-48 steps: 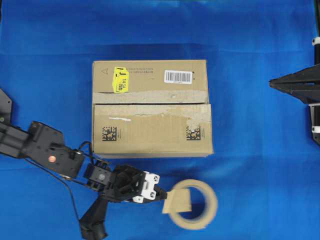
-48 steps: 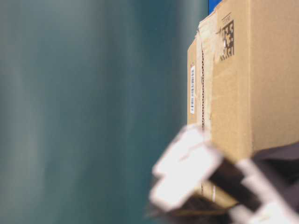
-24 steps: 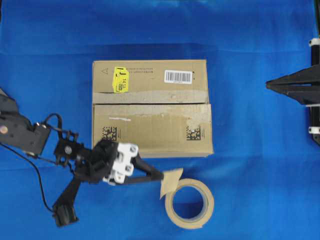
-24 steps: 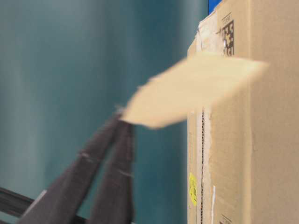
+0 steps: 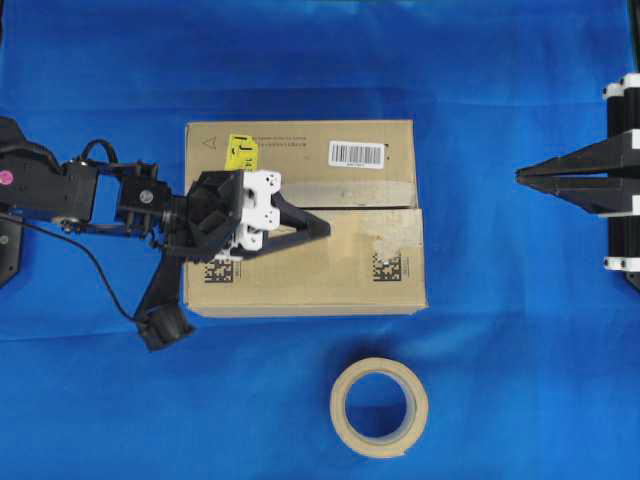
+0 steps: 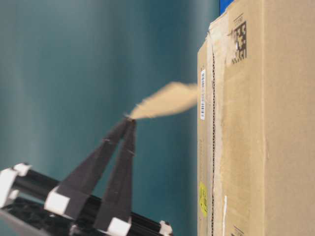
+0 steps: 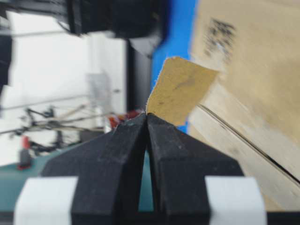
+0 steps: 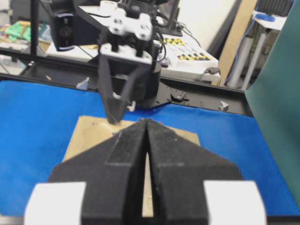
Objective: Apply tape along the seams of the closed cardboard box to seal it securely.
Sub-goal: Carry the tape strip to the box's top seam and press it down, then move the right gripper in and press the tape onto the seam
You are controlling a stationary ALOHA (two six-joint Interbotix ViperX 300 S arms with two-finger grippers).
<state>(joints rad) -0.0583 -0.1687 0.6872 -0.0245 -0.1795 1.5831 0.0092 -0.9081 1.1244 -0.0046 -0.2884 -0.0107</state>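
Blue cloth (image 5: 520, 350) is covering the whole work surface; beyond it, in the right wrist view, benches and cables are showing out of focus. Cardboard box (image 5: 304, 216) is sitting at centre, its seam (image 5: 365, 207) running 9-to-3 between the flaps. Tape roll (image 5: 379, 406) is lying at 6 o'clock of the box, well apart. Left gripper (image 5: 327, 228) is hovering over the box top, jaws pinched flat on one edge of the tape (image 7: 180, 91), which is sticking out past the tips toward 3 o'clock. Right gripper (image 5: 522, 177) is parked at 3 o'clock, jaws together, holding nothing.

Judgement: the piece should be brought down flat and centred so it is bridging both flaps, then pressed before release; a tilted approach is risking a fold.
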